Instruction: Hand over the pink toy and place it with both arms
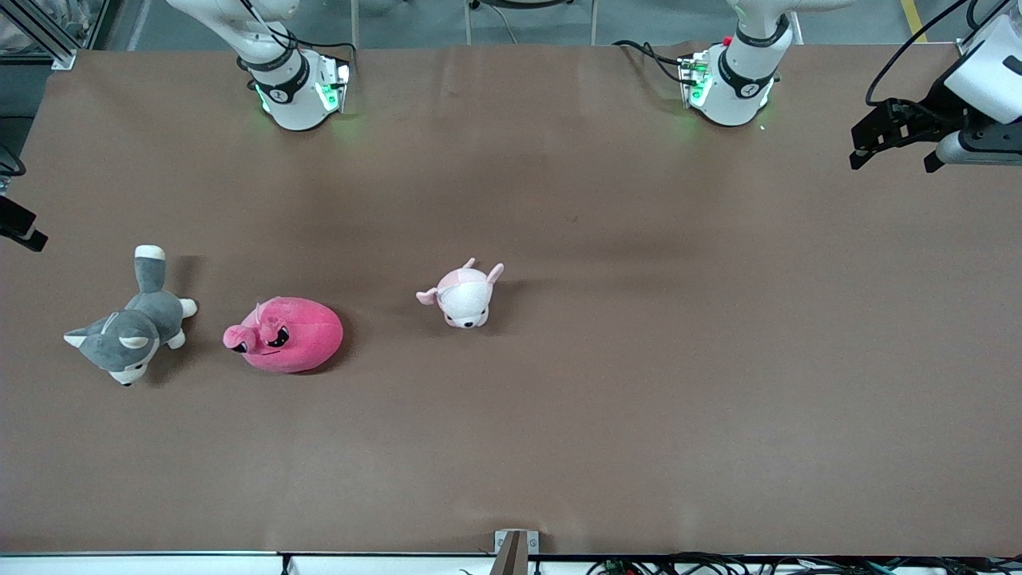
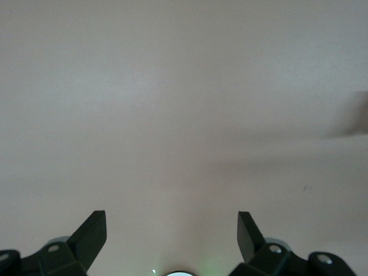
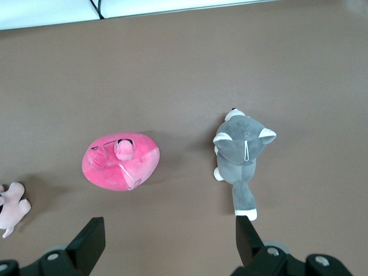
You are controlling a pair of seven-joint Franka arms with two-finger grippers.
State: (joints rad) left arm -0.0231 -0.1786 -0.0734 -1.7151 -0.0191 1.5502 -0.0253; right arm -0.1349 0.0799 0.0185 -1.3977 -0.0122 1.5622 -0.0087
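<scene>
The pink toy [image 1: 286, 335] lies on the brown counter [image 1: 639, 359] toward the right arm's end, between a grey dog plush [image 1: 132, 319] and a pale pink plush [image 1: 465, 295]; the right gripper [image 3: 169, 241] hangs above it, jaws wide and empty; the left gripper [image 2: 171, 233] waits over bare counter at its own end, jaws wide too.

The pink toy [image 1: 287, 335] [image 3: 122, 161] is a round, hot pink plush blob with black angry eyes and a small lighter pink tuft. It lies on the brown table toward the right arm's end, untouched. It sits below the right gripper [image 3: 167, 241], whose fingers are spread wide apart, and well apart from the left gripper [image 1: 894, 148].
</scene>
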